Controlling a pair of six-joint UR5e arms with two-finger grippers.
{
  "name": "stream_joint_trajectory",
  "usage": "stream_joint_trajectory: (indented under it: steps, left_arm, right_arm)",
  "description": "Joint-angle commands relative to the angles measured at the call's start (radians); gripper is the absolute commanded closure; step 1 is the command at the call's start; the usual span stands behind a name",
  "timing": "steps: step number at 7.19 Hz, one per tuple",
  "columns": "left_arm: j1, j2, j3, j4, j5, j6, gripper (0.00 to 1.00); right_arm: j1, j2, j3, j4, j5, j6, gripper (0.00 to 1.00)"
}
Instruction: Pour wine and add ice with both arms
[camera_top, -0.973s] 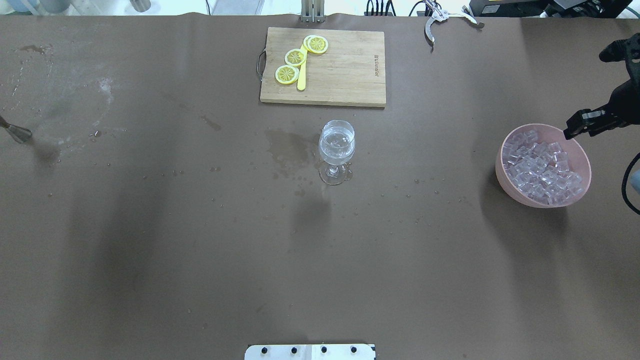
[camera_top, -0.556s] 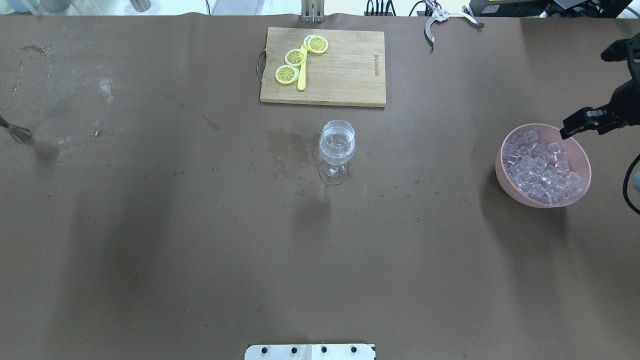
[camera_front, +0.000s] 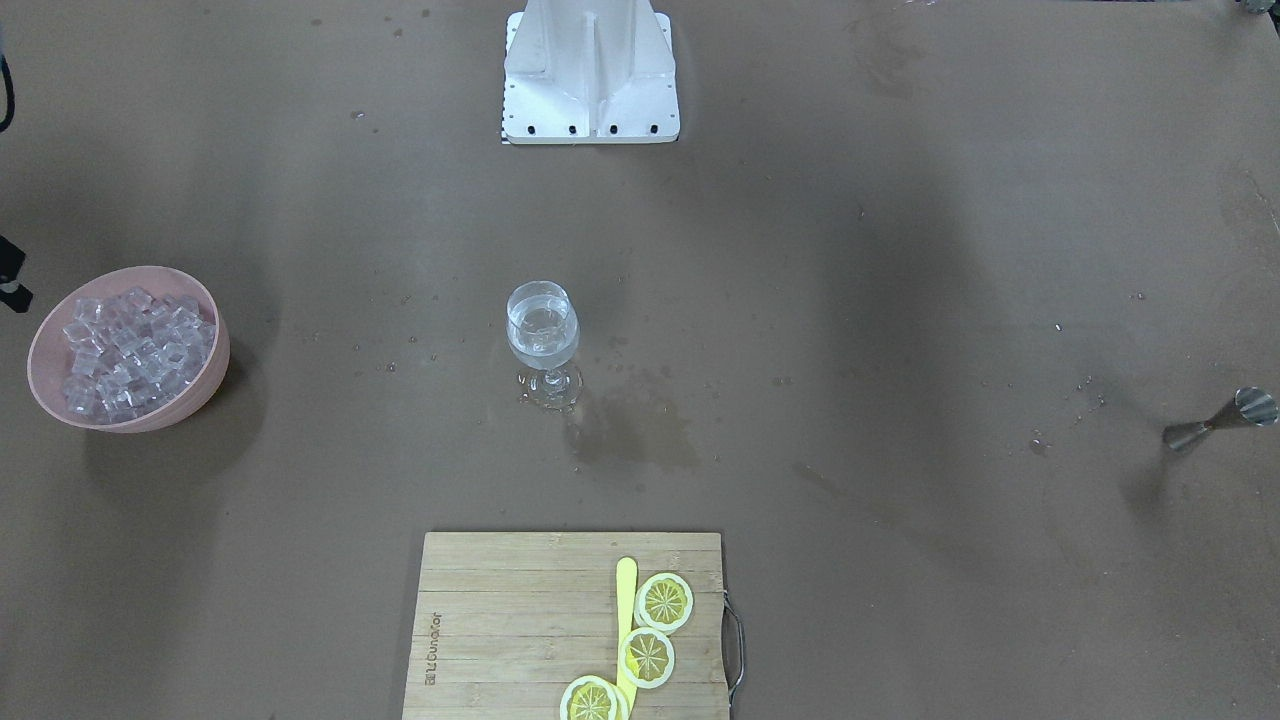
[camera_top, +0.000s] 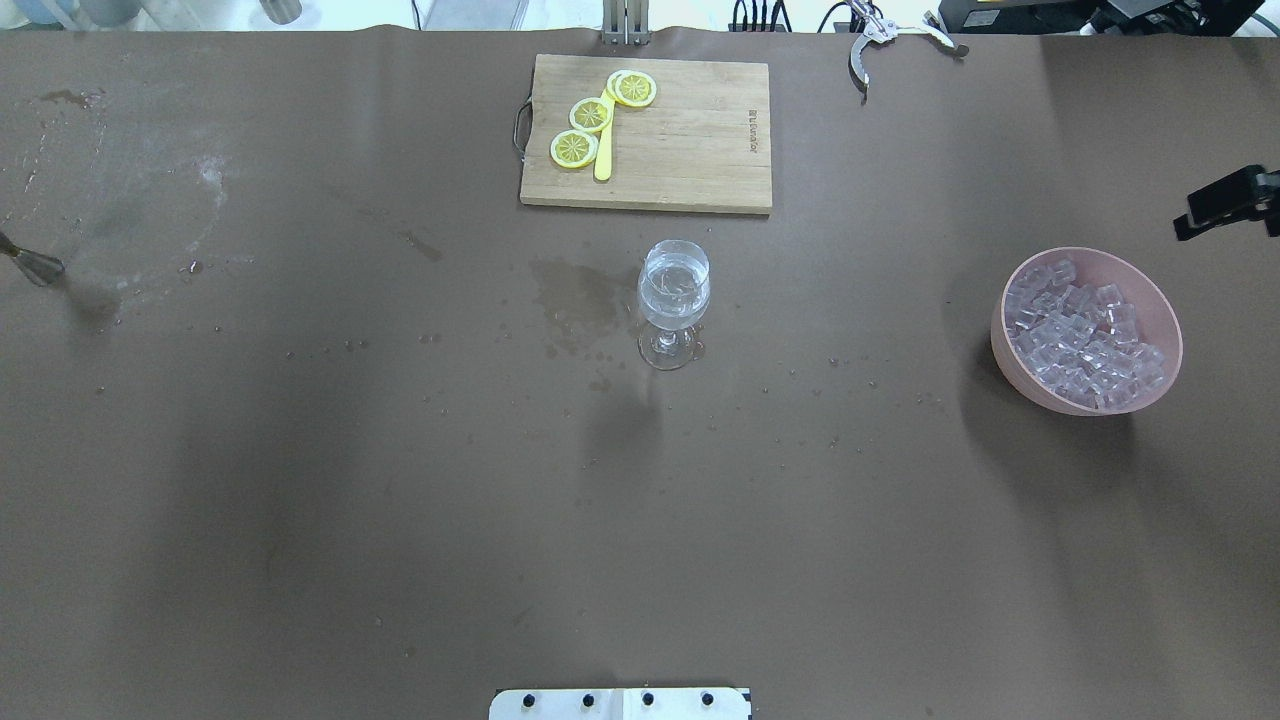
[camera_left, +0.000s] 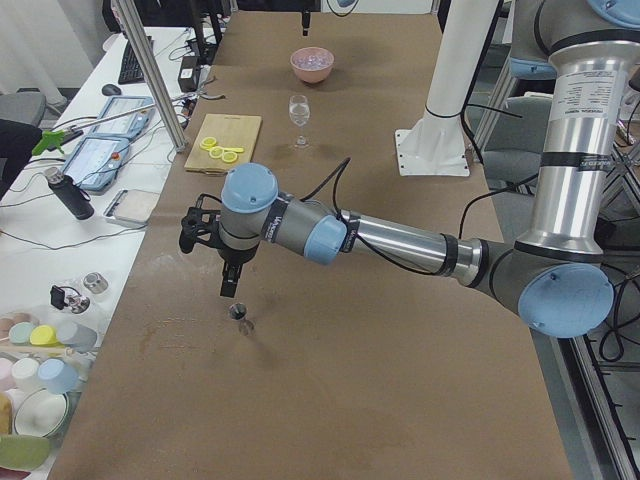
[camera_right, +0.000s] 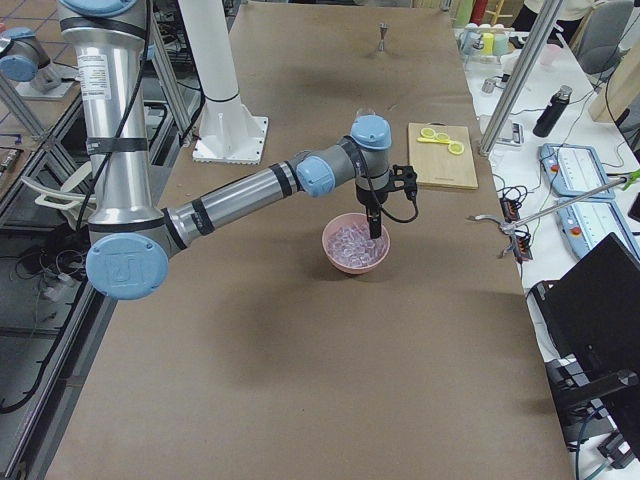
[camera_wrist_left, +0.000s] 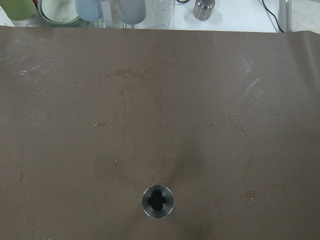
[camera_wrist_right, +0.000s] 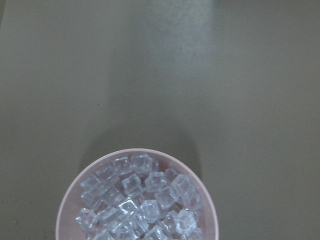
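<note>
Sitting mid-table, the clear stemmed glass (camera_top: 672, 330) is holding colourless wine (camera_top: 675, 290), not iced yet; glassy ice cubes (camera_top: 1080, 340) are filling the pink bowl (camera_top: 1000, 330), far right. The black left gripper (camera_left: 229, 290) and black right gripper (camera_right: 375, 230) are hovering, the right one's fingers open, the left one's finger spacing impossible to tell; the task is looking nearly done.

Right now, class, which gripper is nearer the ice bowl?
Right. The right gripper hangs close above the bowl's edge; the left gripper is far away, above the jigger.
</note>
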Motion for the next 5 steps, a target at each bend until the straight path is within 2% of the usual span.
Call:
stream_joint_trajectory:
  steps: [1,3,5]
  left_arm:
    - [-0.001,-0.015,0.002,0.028,0.001,0.001,0.02]
    - [-0.003,-0.021,0.008,0.028,0.001,0.001,0.02]
    - [-0.003,-0.026,0.010,0.030,0.003,0.001,0.02]
  right_arm:
    - [0.177,-0.007,-0.097,-0.030,0.061,-0.240,0.02]
    - [0.312,-0.001,-0.235,-0.030,0.065,-0.433,0.00]
    - [0.354,-0.001,-0.279,-0.028,0.051,-0.450,0.00]
